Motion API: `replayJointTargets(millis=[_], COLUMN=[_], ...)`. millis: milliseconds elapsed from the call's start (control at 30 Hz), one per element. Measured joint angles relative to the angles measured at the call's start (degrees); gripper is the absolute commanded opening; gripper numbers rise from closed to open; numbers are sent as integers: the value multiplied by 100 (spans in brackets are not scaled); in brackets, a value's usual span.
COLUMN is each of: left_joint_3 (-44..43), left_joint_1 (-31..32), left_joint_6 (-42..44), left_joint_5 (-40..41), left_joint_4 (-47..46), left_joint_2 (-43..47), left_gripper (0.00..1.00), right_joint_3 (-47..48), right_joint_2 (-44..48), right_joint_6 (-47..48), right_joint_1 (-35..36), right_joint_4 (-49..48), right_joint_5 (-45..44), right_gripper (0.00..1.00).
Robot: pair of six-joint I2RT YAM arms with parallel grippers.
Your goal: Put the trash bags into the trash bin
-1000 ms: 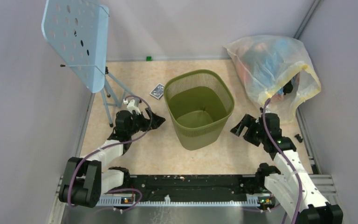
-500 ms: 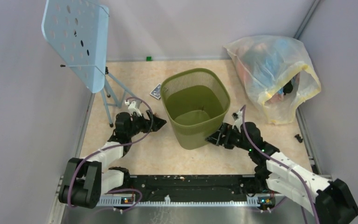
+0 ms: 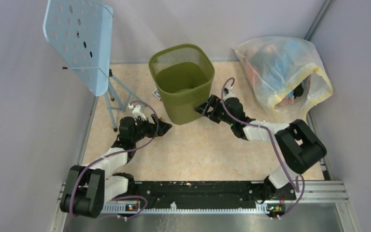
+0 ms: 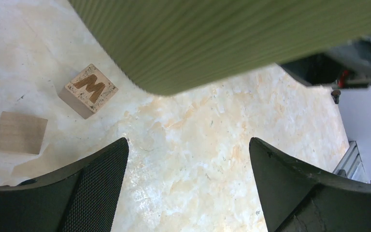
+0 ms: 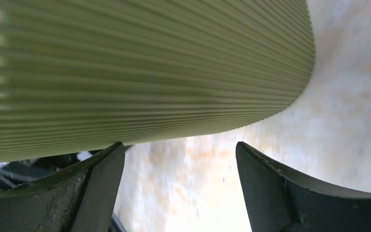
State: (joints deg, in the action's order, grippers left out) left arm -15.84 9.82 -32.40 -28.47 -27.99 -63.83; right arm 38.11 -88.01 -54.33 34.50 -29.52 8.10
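Observation:
The olive-green mesh trash bin stands upright at the back of the table, left of centre. No light-blue trash bag shows in any view. My right gripper is open and empty, low against the bin's right side near its base. In the right wrist view the bin wall fills the top, and the gripper has one fingertip at the wall. My left gripper is open and empty above the table just left of and in front of the bin. In the left wrist view the bin sits above the gripper.
A large yellowish-clear stuffed bag lies at the back right. A light-blue perforated panel on a stand stands at the back left. A wooden block marked M and a plain wooden block lie near the bin's base.
My right arm has swung left and away from me, and the bin has moved from the table's middle to the back left. My left arm has not moved.

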Motion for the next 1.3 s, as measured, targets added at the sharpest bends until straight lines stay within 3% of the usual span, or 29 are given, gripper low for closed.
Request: replayJointTargets(millis=[200,300,433,633,800,1067,1300], left_joint_3=[2,7,11,7,-13,-22,-24], left_joint_1=[20,74,334,1351,1558,1648,1663], left_joint_6=[0,-4,-48,109,240,308,321], left_joint_5=[-24,-48,-15,380,542,553,535], left_joint_4=[-74,-203,-374,-459,-457,-450,-437], left_joint_2=[-63,-125,-269,-319,-317,-256,-177], left_gripper=[99,99,99,99,99,99,99], right_joint_3=[319,-146,-317,149,638,721,146], right_joint_2=[-238,490,1738,3145,3569,3757,3661], right_joint_6=[157,446,931,1604,1956,1751,739], right_joint_1=[-518,-782,-1130,-1976,-2830,-4437,-5606], right_joint_4=[70,352,1445,3254,4035,4529,3978], right_joint_5=[35,-7,-295,-1025,-1235,-1298,-894], right_gripper=[84,80,73,60,51,40,43])
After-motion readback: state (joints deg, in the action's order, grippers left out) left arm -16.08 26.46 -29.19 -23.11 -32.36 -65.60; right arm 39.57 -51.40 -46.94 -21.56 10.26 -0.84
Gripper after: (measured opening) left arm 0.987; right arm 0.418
